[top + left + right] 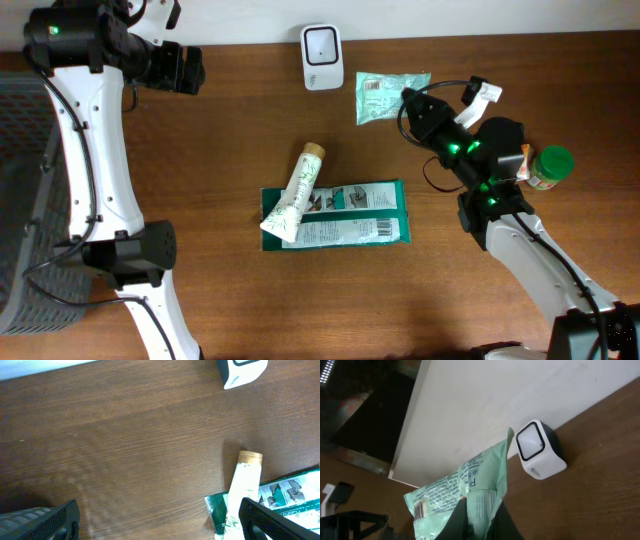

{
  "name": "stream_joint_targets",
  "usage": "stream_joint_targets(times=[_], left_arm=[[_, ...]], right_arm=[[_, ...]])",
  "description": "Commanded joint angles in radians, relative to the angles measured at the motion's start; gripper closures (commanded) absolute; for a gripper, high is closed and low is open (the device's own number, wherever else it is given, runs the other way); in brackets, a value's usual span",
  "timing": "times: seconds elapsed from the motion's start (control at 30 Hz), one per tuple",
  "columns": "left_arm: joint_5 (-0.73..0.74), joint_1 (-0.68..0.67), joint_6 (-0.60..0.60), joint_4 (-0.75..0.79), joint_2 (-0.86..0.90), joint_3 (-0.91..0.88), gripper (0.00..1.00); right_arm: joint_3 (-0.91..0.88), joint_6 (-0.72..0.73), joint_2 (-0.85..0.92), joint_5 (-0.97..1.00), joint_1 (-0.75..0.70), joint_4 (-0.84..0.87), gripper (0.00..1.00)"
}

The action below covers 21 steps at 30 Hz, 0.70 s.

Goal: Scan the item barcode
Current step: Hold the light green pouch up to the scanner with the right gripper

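I've got the right claw (409, 104) pinched on the green packet (380, 97); the scanner (322, 45) lies near, at ten o'clock overhead.

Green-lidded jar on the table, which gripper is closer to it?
Right. The right gripper, shut on the mint-green packet, hangs between the green-lidded jar and the scanner; the left gripper, open, is farther off, beyond the scanner.
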Motion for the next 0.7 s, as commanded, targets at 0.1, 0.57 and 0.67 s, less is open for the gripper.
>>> stream_joint_targets(times=[0.1, 0.57, 0.67], left_arm=[[0.007, 0.004, 0.015, 0.001, -0.006, 0.01, 0.01], [0.007, 0.004, 0.015, 0.001, -0.006, 0.01, 0.01], [0.007, 0.004, 0.015, 0.001, -0.006, 0.01, 0.01]], right_arm=[[0.015, -0.134, 0.003, 0.062, 0.043, -0.076, 0.96], [0.757, -0.722, 0.212, 0.35, 0.262, -0.682, 0.96], [0.848, -0.919, 0.287, 0.519, 0.293, -0.656, 0.96]])
